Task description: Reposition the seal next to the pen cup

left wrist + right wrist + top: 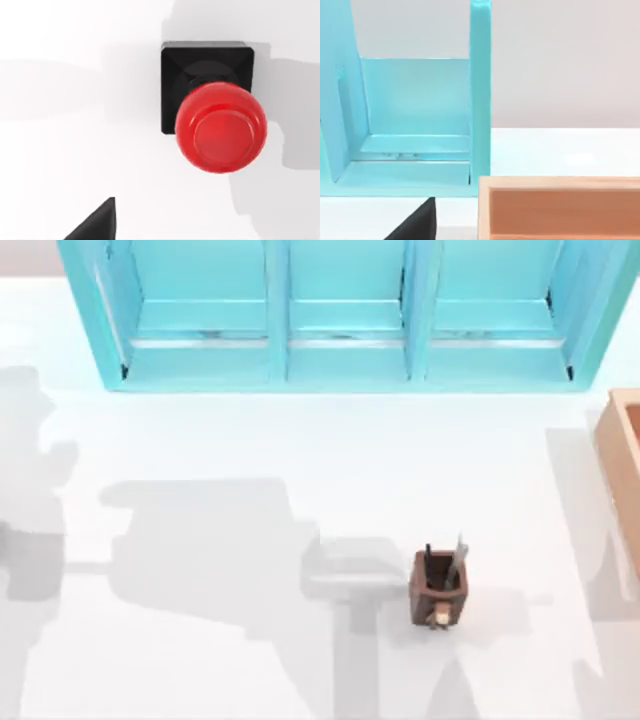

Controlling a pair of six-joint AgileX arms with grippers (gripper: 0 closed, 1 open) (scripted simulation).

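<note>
The seal (215, 107) is seen upright on the white tabletop (75, 125) below the left tool, whose opening cannot be told. Rigid, top-heavy, glossy: the black base offers surer purchase than the knob.

Red-and-black seal (212, 107) — brown pen cup (438, 587)

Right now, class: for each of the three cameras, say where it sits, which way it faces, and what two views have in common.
Top view: above the table, looking down on the pen cup, blue shelf and light-wood box.
Left wrist view: on the left arm, looking down at the seal; a dark gripper tip shows.
Right wrist view: on the right arm, facing shelf and box; a dark tip shows.
Shared: top and right wrist views both show shelf and box.
</note>
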